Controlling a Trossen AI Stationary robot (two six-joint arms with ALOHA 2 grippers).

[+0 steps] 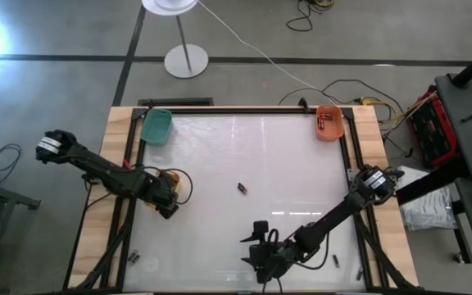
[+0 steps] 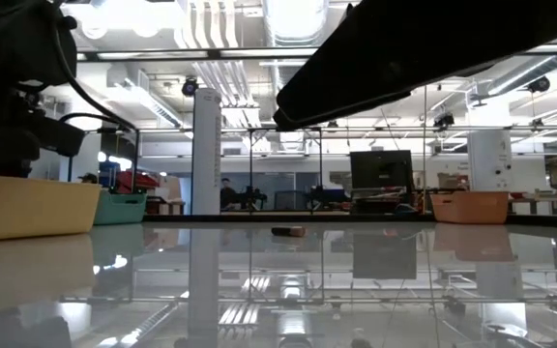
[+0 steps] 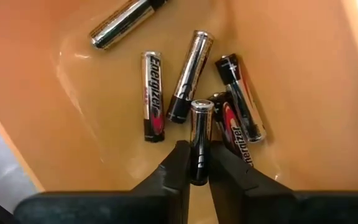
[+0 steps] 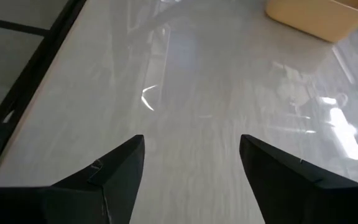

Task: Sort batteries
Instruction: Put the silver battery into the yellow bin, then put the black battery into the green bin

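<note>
Left tool (image 3: pixel 197 163) pinches battery (image 3: pixel 199 134) over yellow bin (image 3: pixel 303 74).

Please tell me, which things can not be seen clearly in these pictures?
- Orange bin, high view: contents too small to count.
- Battery on the table, low view: too small to read its type.
- Yellow bin, high view: left claw, gripping a battery, covers it.
- Green bin, low view: inside not discernible.

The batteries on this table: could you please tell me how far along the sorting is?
Partly done. Several batteries already lie in the yellow bin, and the orange bin holds some too. In hand: the left end effector holds one battery over the yellow bin. Left: one battery mid-table and a few near the front edge. The right end effector is open and empty.
</note>
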